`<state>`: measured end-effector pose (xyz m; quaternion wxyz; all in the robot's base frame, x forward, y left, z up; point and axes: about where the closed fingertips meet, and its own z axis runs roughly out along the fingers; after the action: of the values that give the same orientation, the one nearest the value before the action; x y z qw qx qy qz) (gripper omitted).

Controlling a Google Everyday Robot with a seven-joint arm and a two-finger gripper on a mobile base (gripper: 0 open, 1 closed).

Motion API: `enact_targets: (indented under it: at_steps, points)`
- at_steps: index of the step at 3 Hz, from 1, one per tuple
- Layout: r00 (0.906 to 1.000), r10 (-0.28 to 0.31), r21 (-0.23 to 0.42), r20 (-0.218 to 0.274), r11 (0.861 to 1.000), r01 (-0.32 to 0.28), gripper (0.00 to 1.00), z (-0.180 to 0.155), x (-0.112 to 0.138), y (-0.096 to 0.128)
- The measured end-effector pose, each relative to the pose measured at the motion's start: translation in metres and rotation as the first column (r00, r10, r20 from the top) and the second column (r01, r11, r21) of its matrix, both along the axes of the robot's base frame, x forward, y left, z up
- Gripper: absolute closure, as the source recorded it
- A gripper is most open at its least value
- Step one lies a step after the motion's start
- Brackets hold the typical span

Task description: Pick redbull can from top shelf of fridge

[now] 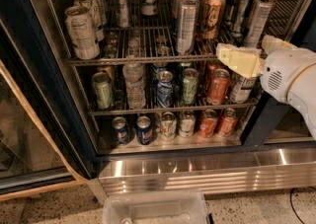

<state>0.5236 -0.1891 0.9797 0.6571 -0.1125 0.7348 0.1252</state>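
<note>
Redbull can (257, 19) stands upright near the front right of the top shelf (143, 60) of the fridge (197, 172), among other tall cans. The robot's cream gripper (240, 59) hangs at the shelf's front rail, just in front of the can's lower part, its white arm (291, 77) reaching in from the right. The gripper is partly open.

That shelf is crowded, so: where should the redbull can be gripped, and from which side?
Probably at mid-height on its straight side wall, coming in from the front. The redbull can stands upright at the front right of the top shelf, with another slim can close behind it to the left, so its front looks freest. The gripper hangs just below it, in front of the shelf rail.
</note>
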Motion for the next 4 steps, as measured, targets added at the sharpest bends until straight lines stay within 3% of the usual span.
enact_targets:
  at_steps: [2,3,4]
  points:
    - [0.9956,-0.075,0.010,0.056,0.997,0.075,0.24,0.018,0.020,-0.013]
    - [0.9867,-0.127,0.013,0.100,0.992,0.127,0.23,0.026,0.033,-0.026]
    - [0.9780,-0.165,-0.016,0.127,0.986,0.169,0.22,0.003,0.068,-0.029]
